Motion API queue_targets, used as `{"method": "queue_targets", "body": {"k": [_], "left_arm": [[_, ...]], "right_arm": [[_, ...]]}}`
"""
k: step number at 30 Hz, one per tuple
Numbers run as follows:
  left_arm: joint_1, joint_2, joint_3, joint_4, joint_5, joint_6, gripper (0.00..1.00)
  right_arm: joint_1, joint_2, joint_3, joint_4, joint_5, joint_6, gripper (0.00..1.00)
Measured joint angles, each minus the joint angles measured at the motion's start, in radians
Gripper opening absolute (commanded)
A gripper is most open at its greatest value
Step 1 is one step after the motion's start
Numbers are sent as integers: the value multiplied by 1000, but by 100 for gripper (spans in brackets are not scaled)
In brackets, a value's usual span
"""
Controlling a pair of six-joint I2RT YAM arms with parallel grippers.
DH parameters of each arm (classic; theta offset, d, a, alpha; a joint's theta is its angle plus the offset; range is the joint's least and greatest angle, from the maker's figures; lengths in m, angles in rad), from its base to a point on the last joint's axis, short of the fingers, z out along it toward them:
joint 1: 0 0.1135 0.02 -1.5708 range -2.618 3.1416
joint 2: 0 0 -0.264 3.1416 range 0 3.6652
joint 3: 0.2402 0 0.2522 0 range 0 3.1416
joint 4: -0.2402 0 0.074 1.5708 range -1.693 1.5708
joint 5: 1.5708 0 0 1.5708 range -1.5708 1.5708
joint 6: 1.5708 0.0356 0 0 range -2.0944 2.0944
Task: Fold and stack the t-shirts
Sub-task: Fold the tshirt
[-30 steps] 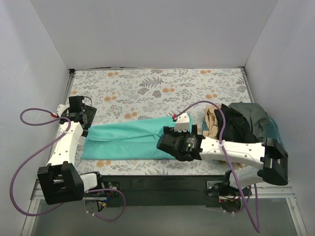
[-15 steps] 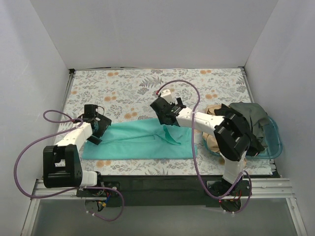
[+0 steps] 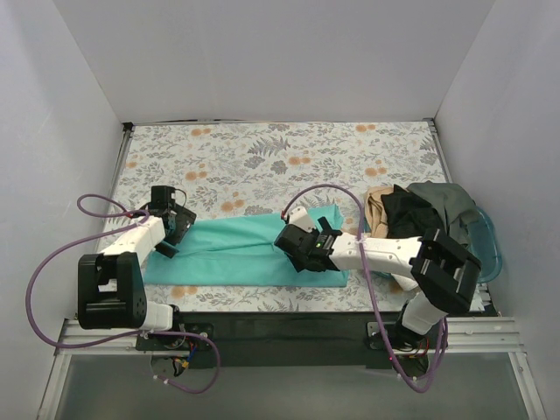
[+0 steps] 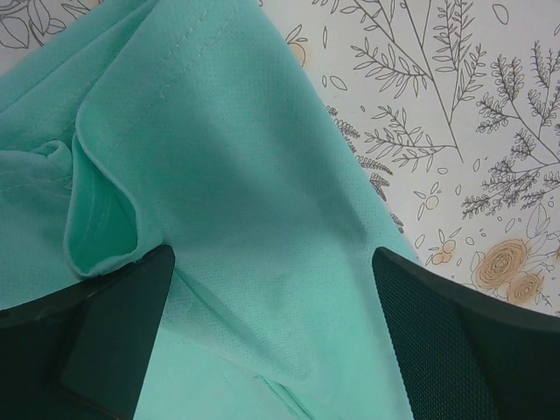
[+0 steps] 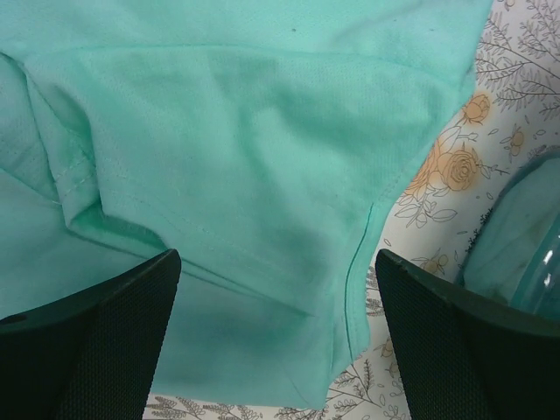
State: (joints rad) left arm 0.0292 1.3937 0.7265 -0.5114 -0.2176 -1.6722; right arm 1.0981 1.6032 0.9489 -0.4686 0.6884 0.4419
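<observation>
A bright teal-green cloth t-shirt point(image 3: 236, 254) lies as a long half-folded strip on the floral table point(image 3: 262, 157), the left end effector point(image 3: 169, 232) and right end effector point(image 3: 299, 249) both spread wide over it, empty; next, probably, pinching an end to fold crosswise.

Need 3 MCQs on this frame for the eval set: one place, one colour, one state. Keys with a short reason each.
1. Where is the shirt pile?
A) in the blue tub, right side
B) far left corner
C) on top of the spread shirt

2. What colour is the spread shirt?
A) black
B) teal-green
C) beige

3. How are the left gripper and right gripper?
A) both shut on cloth
B) both open
C) left open, right shut

Key: 1 A, the top view shows the pile heaped in the tub. 2 B, it is teal-green in every view. 3 B, each wrist view shows fingers wide apart over the cloth.
</observation>
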Motion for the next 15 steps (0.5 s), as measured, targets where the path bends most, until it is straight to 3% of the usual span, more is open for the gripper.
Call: {"method": "queue_targets", "body": {"k": [9,15], "left_arm": [[0,-10,0,-8,-11,-3,98],[-2,-34,-11,6,30,-7,98]], "right_arm": [[-18,-152,-8,0,9,77,98],[-108,-188,-96,136,-228,141,98]]}}
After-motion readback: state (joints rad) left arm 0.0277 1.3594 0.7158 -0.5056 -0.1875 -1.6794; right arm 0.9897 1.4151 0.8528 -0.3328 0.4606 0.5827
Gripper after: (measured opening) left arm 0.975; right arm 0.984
